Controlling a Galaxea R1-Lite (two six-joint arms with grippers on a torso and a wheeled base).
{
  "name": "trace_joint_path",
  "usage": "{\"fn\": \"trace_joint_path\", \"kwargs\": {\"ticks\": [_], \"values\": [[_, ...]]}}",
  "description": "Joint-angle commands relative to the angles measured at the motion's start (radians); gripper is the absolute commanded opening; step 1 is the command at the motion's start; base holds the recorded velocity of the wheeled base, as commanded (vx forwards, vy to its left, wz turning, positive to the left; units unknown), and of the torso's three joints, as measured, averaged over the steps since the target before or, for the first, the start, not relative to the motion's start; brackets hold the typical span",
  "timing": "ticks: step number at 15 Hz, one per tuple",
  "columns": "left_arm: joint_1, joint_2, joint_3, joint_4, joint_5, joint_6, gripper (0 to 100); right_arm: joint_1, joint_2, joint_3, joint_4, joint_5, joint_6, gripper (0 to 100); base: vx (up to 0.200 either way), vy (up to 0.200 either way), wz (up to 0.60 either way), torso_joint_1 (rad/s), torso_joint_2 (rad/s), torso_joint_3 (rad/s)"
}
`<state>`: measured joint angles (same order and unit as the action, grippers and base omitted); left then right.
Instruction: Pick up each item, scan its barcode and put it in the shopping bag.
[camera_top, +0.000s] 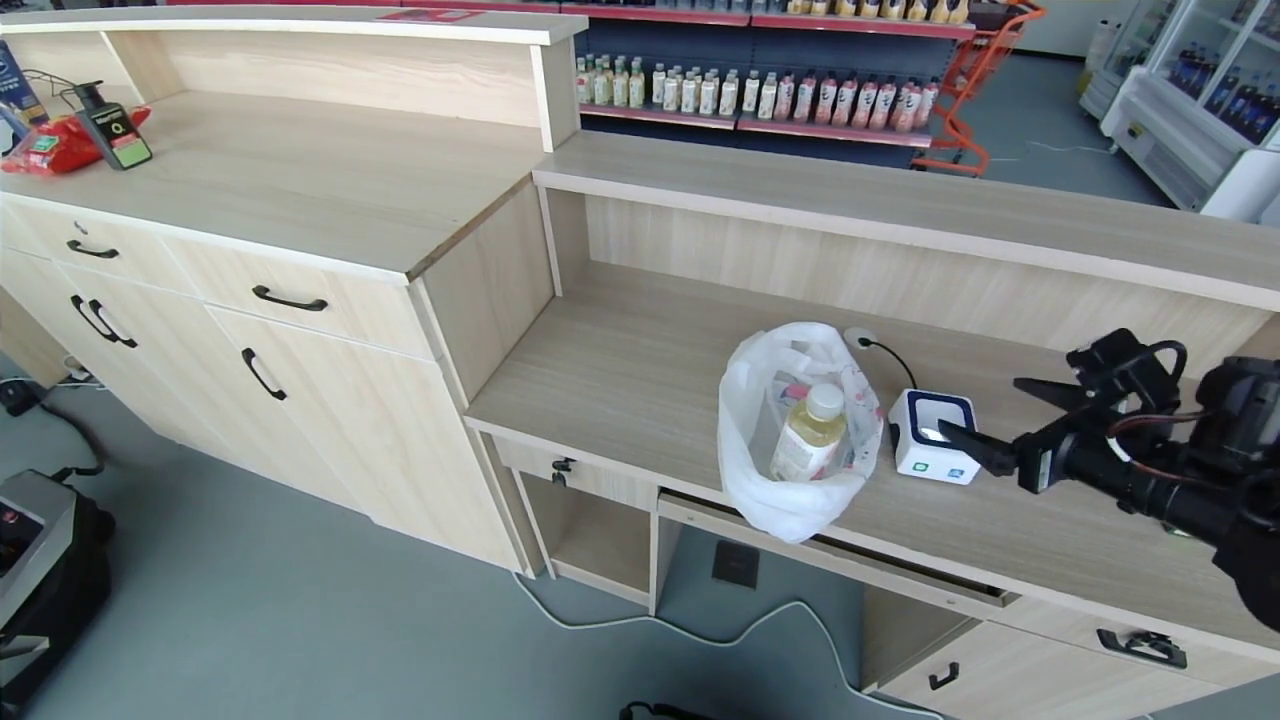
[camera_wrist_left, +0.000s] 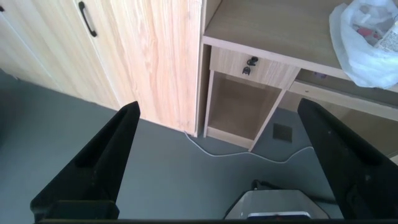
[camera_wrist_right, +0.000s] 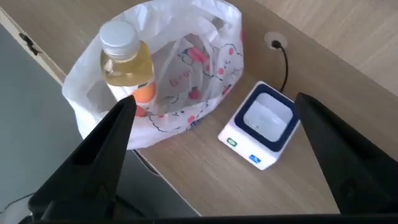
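Bottle (camera_top: 812, 430) stood inside the shopping bag (camera_top: 742, 470) at the desk (camera_top: 620, 380) front edge, scanner (camera_top: 932, 436) just beside it. Both my jaws hung apart, empty. Risk, I judged: the right jaws snagging the thin bag and dragging it off the edge.

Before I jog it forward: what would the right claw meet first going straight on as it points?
Likely the barcode scanner, with the shopping bag just past it; depth is unclear.
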<state>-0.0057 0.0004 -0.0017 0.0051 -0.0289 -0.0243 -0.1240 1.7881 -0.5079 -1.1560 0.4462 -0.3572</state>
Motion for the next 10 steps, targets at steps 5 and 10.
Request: {"fn": "trace_joint_path", "kwargs": {"ticks": [5, 10], "values": [[0.000, 0.000, 0.000, -0.001, 0.000, 0.000, 100, -0.509, -0.009, -0.224, 0.291, -0.569, -0.135, 100, 0.000, 0.000, -0.60, 0.005, 0.00, 0.003], [0.000, 0.000, 0.000, -0.001, 0.000, 0.000, 100, -0.625, 0.280, -0.414, 0.265, -0.518, -0.213, 100, 0.000, 0.000, -0.12, 0.000, 0.00, 0.000]]}}
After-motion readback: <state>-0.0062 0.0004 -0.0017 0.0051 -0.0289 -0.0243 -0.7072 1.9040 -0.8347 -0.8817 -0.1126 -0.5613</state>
